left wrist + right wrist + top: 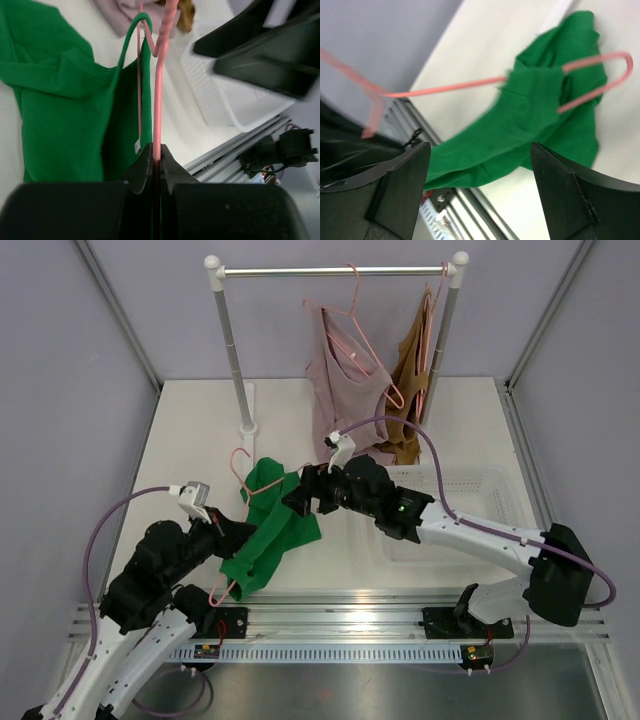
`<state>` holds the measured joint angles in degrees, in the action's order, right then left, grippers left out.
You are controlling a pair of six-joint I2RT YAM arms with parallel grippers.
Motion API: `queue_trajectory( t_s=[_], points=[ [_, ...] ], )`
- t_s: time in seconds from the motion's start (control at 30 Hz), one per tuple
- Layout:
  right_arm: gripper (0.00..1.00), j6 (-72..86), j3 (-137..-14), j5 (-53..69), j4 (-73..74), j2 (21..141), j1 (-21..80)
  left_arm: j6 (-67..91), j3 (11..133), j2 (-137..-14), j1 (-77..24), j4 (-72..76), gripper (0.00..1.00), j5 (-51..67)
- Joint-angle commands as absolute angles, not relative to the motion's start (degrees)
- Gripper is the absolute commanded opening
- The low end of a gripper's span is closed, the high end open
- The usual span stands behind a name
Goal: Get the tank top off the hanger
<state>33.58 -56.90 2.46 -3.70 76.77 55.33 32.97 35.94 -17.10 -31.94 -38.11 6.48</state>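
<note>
The green tank top (pixel 265 532) hangs above the white table (pixel 190 440), just ahead of the two arms, with the pink hanger (pixel 236 458) threaded through it. The hanger's bent end sticks out past the cloth on the far side, and another stretch of wire shows at the near edge.

The left gripper (pixel 240 532) sits at the top's left edge. In its wrist view the left gripper (pixel 156 150) is pinched tight on the pink hanger (pixel 158 100). The green tank top (pixel 60 115) spreads out to the left of the wire, and one narrow strap runs up right alongside it.

The right gripper (pixel 298 498) hangs over the top's right shoulder with its jaws spread wide and nothing between them. From its own camera the green tank top (pixel 535 115) and the pink hanger (pixel 445 90) lie beyond the parted fingers (pixel 400 190). From overhead I can't quite tell whether the fingertips touch the cloth.

A white basket (pixel 480 502) sits on the table under the right forearm. At the back, a mauve top (pixel 345 380) and a brown garment (pixel 410 370) hang from the clothes rail (pixel 340 272).
</note>
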Motion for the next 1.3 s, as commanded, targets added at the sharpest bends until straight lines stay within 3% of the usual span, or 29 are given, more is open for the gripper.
queue_trajectory(
  t_s=[0.0,0.4,0.53,0.67,0.73,0.77,0.8,1.27],
  points=[
    [0.88,31.0,-58.9,-5.8,-9.8,79.9,56.7,36.4,35.6,-13.3,-32.2,-29.8,0.00,9.8],
    [0.86,27.3,-62.2,-7.0,-12.2,85.9,56.6,36.4,35.3,-13.0,-32.2,-30.8,0.00,11.3],
    [0.67,24.8,-64.1,-11.7,-8.5,87.3,56.7,35.9,36.4,-13.1,-32.2,-31.5,0.00,10.9],
    [0.24,22.5,-64.4,-15.2,-7.0,87.9,56.6,35.5,37.2,-12.7,-32.2,-32.3,0.00,10.3],
    [0.23,21.8,-64.5,-15.6,-6.4,88.4,56.5,35.3,37.4,-12.4,-32.2,-32.5,0.00,10.3],
    [0.16,21.6,-64.6,-16.2,-6.2,88.5,56.5,35.3,37.5,-12.3,-32.2,-32.6,0.00,10.1],
    [0.00,21.4,-64.9,-16.2,-5.5,88.9,56.6,35.2,37.7,-12.4,-32.2,-32.6,0.00,10.0],
    [0.00,21.4,-65.8,-18.3,1.6,89.9,45.0,33.0,41.1,-16.8,-32.2,-36.3,0.00,13.8]
  ],
)
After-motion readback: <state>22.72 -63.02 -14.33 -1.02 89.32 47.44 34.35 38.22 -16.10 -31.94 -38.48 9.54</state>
